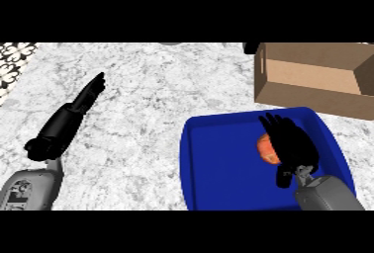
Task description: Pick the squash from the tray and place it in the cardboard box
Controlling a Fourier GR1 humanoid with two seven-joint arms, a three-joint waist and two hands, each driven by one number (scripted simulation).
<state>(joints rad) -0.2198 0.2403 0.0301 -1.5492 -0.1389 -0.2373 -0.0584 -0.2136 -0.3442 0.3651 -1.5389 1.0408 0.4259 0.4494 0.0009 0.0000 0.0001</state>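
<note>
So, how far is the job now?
Nothing is done yet: the squash lies in the tray, and the box shows no squash. In hand: the right hand is over the squash, fingers straight, not closed on it. To do: grasp, lift, carry to the box. The left hand rests open at the left.

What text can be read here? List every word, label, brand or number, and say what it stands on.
None can be read.
The box, tray, squash and counter carry no words, labels or numbers.
The patch at the view's upper left is a black-and-white pattern, not letters.
</note>
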